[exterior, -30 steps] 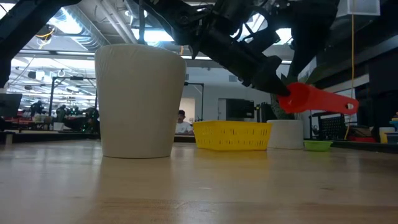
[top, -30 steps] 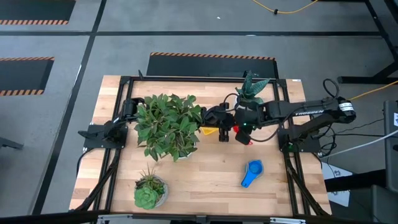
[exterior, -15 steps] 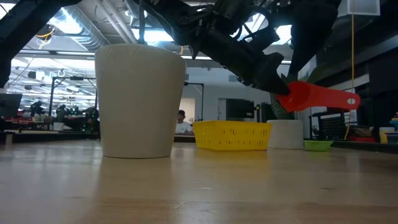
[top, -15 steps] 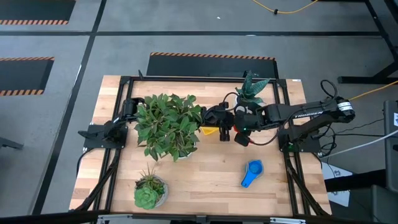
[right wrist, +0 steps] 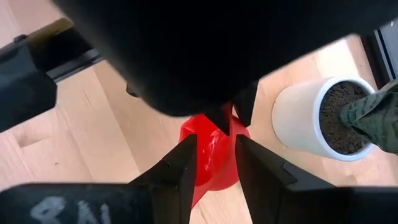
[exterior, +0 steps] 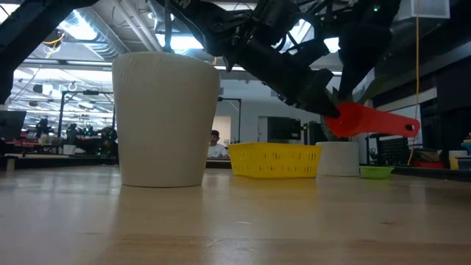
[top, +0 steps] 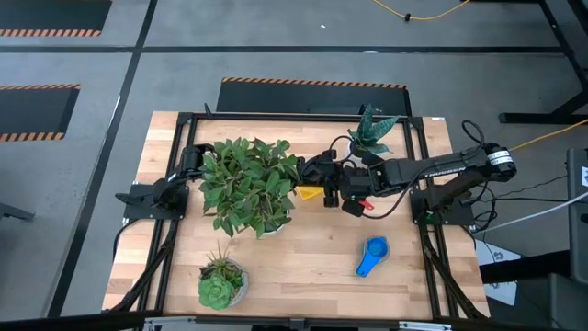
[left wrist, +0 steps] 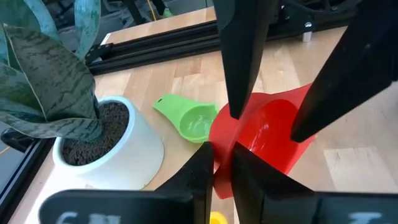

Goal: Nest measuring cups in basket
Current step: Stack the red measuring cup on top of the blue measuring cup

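Note:
The red-orange measuring cup (top: 364,205) hangs in the air between both grippers, right of the yellow basket (top: 308,193), its handle (exterior: 401,125) pointing toward the table's right. My left gripper (left wrist: 222,158) is shut on it. My right gripper (right wrist: 216,146) is slightly open, with a finger on either side of part of the bowl (right wrist: 214,152); I cannot tell whether they touch it. The green cup (left wrist: 196,121) lies on the table beside a small white pot. The blue cup (top: 372,255) lies near the right front. The other cups are out of view. My left gripper pinches the red-orange cup's rim (left wrist: 219,140) between its two fingers, on the side away from the handle. The fingers come slanting down from the table's left. The cup is lifted clear of the table, with its handle roughly level.
A big leafy plant (top: 246,184) in a white pot (exterior: 165,118) stands over the left arm. There is a succulent pot (top: 220,280) at the near left and a snake-plant pot (left wrist: 109,149) at the far side. Bare wood lies between the basket and the blue cup.
My right gripper has moved a little toward the table's left, closing in on the left gripper. The red-orange cup has shifted slightly left and down with them and has stayed in the air.

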`<action>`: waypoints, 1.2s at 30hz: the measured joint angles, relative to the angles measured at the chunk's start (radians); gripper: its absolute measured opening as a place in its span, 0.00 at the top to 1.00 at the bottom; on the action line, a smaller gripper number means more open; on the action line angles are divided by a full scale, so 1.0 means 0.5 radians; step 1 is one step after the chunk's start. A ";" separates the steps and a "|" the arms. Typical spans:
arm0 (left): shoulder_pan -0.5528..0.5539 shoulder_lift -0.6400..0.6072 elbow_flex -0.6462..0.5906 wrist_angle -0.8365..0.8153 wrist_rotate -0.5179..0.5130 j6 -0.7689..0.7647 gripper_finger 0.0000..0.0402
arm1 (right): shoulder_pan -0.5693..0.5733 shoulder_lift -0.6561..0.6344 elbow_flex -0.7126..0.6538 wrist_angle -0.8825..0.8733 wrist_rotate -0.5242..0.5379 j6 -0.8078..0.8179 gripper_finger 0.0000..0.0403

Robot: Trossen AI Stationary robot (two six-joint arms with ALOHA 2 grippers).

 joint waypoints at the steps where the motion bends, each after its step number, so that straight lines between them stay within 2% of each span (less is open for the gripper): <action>1: 0.000 0.000 0.000 -0.002 0.000 0.000 0.90 | 0.000 -0.003 0.000 -0.006 0.000 0.001 0.72; 13: -0.002 0.000 0.000 -0.042 0.007 0.001 0.92 | 0.004 -0.007 -0.002 -0.050 0.006 0.012 0.72; 20: -0.003 0.000 0.000 -0.040 0.008 -0.037 0.88 | 0.004 -0.007 -0.004 -0.051 0.006 0.015 0.72; 29: -0.005 0.000 0.000 -0.042 0.037 -0.094 0.92 | 0.004 -0.007 -0.004 -0.064 0.015 0.016 0.72; 36: -0.005 0.000 0.000 -0.060 0.016 -0.099 0.88 | 0.004 -0.007 -0.006 -0.087 0.033 0.021 0.72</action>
